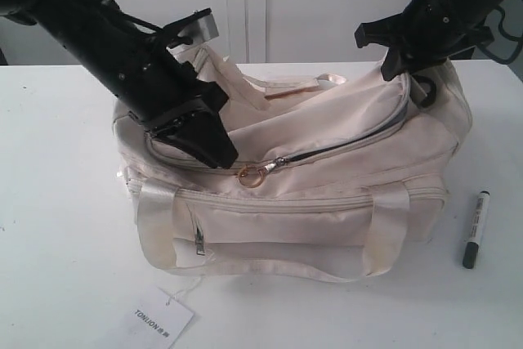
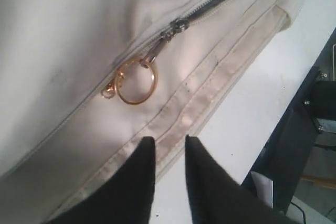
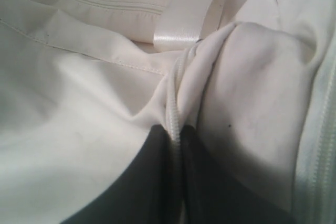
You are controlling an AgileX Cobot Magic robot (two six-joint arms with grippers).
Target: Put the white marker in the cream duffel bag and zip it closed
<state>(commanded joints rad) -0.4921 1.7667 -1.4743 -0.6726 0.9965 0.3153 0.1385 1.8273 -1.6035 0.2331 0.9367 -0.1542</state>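
Exterior view: slim white dark-capped marker (image 1: 476,229) on white table (image 1: 65,243) beside soft cream fabric duffel bag (image 1: 286,222), not inside; right gripper (image 3: 176,132) pinches zipper edge; left gripper (image 2: 169,142), slightly spread, empty, near gold ring pull (image 2: 136,80). Likely unzipping; next, clamp ring, drag.

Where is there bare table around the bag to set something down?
Bare table left of the bag, and in front between the paper tag and the marker. The bag top is crowded: the left gripper hovers by the zipper ring, the right gripper pinches its right end.
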